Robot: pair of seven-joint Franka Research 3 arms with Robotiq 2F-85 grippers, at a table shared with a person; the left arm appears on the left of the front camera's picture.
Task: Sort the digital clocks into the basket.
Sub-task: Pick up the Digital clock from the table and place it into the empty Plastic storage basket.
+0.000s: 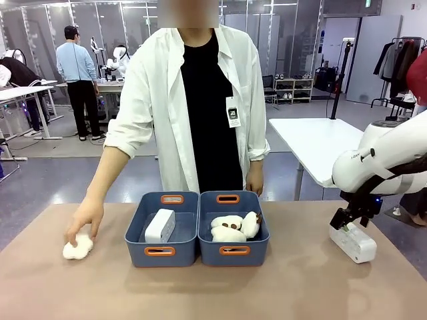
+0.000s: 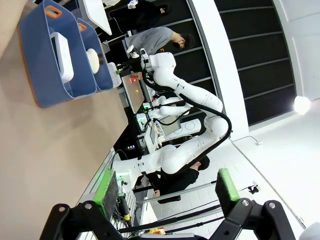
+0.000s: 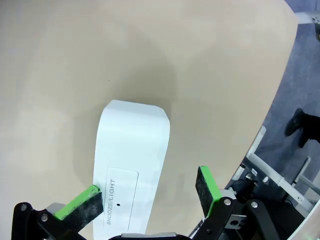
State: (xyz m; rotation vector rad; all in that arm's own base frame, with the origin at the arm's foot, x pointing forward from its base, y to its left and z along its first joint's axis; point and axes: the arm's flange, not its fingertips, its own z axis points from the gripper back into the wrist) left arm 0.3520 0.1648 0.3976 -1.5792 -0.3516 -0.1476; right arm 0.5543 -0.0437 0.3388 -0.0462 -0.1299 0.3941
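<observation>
Table (image 1: pixel 220 287): tan, two blue bins side by side at its middle.
Left basket (image 1: pixel 137 233): one digital clock (image 1: pixel 160 227) inside.
Right bin (image 1: pixel 261 248): plush toys (image 1: pixel 233 229).
Right gripper (image 1: pixel 345 225): jaws apart, straddling the second clock (image 1: pixel 353 241), which lies on the table at three o'clock of the bins.
Left gripper (image 2: pixel 167 195): jaws spread wide, nothing between them.
Person's hand (image 1: pixel 85 223): on a plush toy (image 1: pixel 78 249), at nine o'clock of the bins.

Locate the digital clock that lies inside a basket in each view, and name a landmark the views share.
Front view: the clock lies left of centre, in the left basket.
Left wrist view: upper left, in the nearer basket.
Right wrist view: lower centre holds the other clock, lying on the table.
Shared landmark: the tan table.
</observation>
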